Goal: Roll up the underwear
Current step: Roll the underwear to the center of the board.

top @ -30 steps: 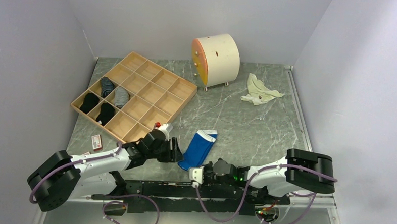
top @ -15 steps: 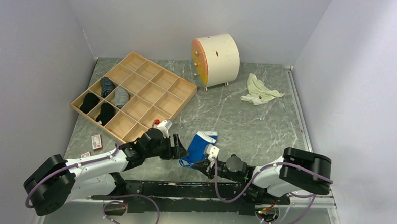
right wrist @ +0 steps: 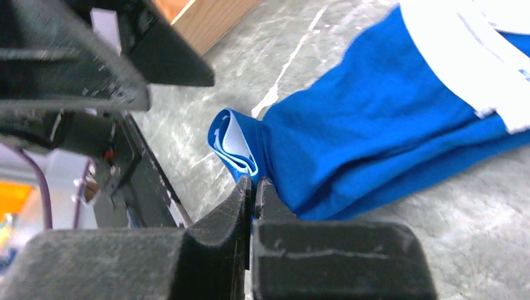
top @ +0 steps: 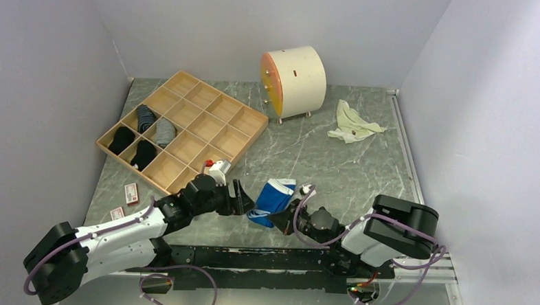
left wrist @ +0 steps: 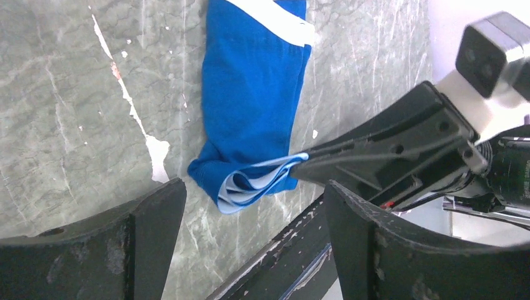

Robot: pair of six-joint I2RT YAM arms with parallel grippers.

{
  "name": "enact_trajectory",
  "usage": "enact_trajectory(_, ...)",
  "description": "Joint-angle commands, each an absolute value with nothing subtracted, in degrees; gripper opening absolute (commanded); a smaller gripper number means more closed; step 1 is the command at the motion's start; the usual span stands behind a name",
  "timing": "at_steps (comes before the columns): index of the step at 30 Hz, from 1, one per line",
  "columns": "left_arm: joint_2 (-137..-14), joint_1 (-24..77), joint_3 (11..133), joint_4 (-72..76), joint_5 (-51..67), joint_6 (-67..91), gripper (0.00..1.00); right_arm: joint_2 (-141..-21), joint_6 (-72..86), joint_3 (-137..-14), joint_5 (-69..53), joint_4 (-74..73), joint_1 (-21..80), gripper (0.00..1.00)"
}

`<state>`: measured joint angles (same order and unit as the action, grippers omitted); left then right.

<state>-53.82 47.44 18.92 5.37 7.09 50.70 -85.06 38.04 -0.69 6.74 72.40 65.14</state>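
The blue underwear [top: 273,196] with a white waistband lies on the marble table near the front edge. Its near end is curled over into a loose fold [left wrist: 250,182]. My right gripper [top: 289,212] is shut on that curled end; in the right wrist view its jaws [right wrist: 253,185] are pressed together on the fold's edge, with the underwear [right wrist: 387,125] stretching away beyond. My left gripper [top: 242,200] stands wide open just left of the fold. In the left wrist view the left gripper [left wrist: 253,215] has nothing between its fingers, and the fold lies just past the tips.
A wooden grid tray [top: 221,116] with several dark socks sits at the back left. A round cream cabinet [top: 294,80] stands at the back, a white cloth [top: 354,123] to its right. Small cards [top: 132,193] lie at front left. A black rail [top: 249,256] runs along the front edge.
My right gripper has pushed away from the bases with the underwear's near end, curling it over so the garment looks shorter. My left gripper has opened wider and shifted slightly forward.
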Motion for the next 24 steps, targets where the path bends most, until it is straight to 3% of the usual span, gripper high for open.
enact_trajectory(1, -52.25, 47.27, 17.76, 5.15, 6.17, 48.94, 0.86, -84.96, 54.37, 1.99, 12.12, 69.51, 63.39, 0.00)
enact_trajectory(7, -51.15, 47.23, 16.30, 6.83, 6.65, 47.01, 0.84, -82.28, 60.91, 0.97, 12.89, 59.15, 60.63, 0.00)
enact_trajectory(14, -54.61, 47.22, 16.78, 10.04, 9.37, 41.81, 0.74, -79.81, 61.13, -1.89, 12.60, 49.94, 59.30, 0.00)
enact_trajectory(24, -68.03, 47.24, 16.64, 25.79, 15.34, 43.47, 0.76, -78.05, 59.19, -2.84, 11.88, 47.15, 58.80, 0.00)
